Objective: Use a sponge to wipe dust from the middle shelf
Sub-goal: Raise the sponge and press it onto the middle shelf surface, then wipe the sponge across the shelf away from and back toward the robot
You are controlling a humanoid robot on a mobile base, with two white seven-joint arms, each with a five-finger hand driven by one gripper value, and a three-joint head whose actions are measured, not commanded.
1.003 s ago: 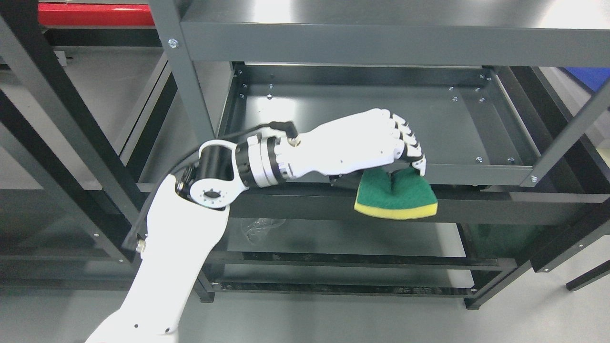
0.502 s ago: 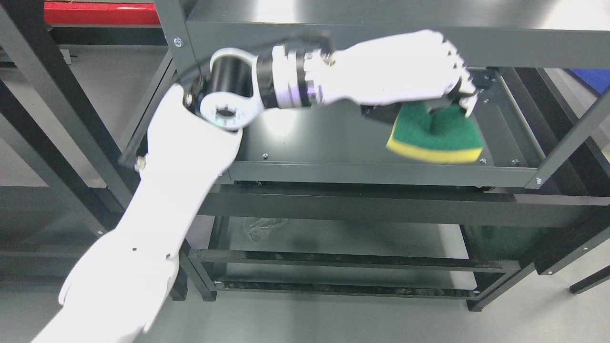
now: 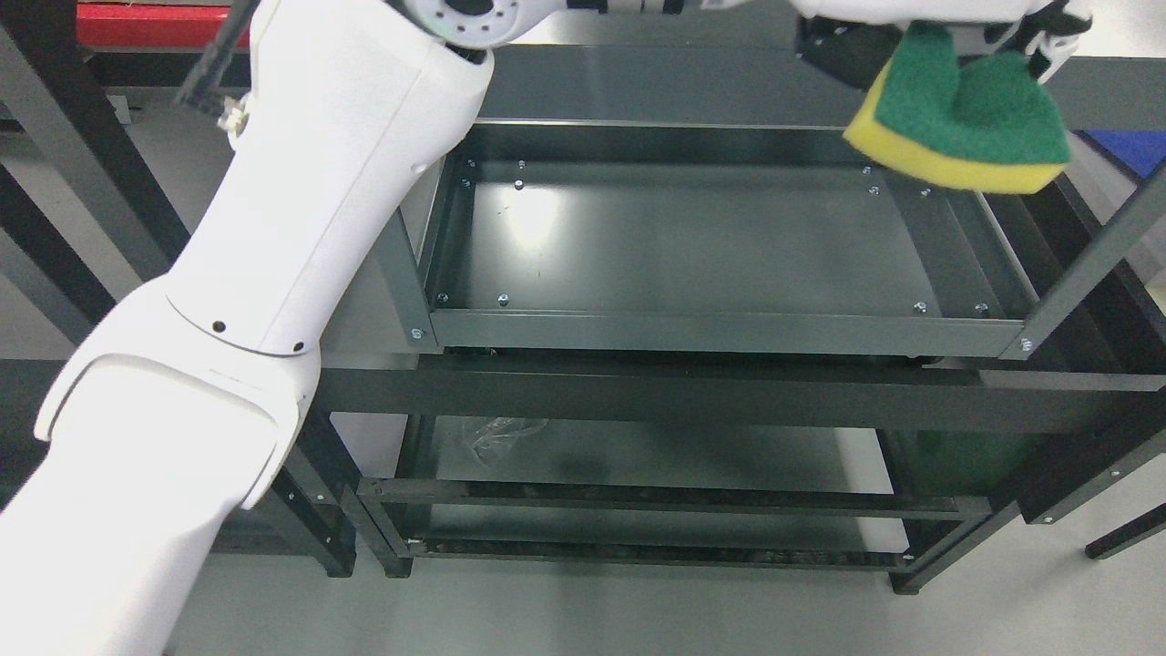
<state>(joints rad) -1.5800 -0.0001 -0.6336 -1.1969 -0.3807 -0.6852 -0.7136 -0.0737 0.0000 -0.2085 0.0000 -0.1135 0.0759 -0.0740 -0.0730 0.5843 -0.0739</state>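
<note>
My left arm comes in from the lower left and reaches up across the picture to the top right. The left hand (image 3: 947, 23) is mostly cut off by the top edge; its fingers are curled on a green and yellow sponge (image 3: 964, 118). The sponge hangs in the air at the upper right, in front of the top shelf's edge and above the back right corner of the dark grey middle shelf (image 3: 692, 237). It does not touch that shelf. The right arm does not show.
The grey metal rack has a top shelf (image 3: 656, 82) above and a lower shelf (image 3: 656, 456) with a crumpled clear plastic bit (image 3: 496, 433). Black frame uprights stand at the left and right. A slanted post (image 3: 1084, 264) crosses the right side.
The left arm has risen a long way, carrying the sponge from the middle shelf's front rail up and to the right, to the top shelf's height. The grip has stayed on the sponge.
</note>
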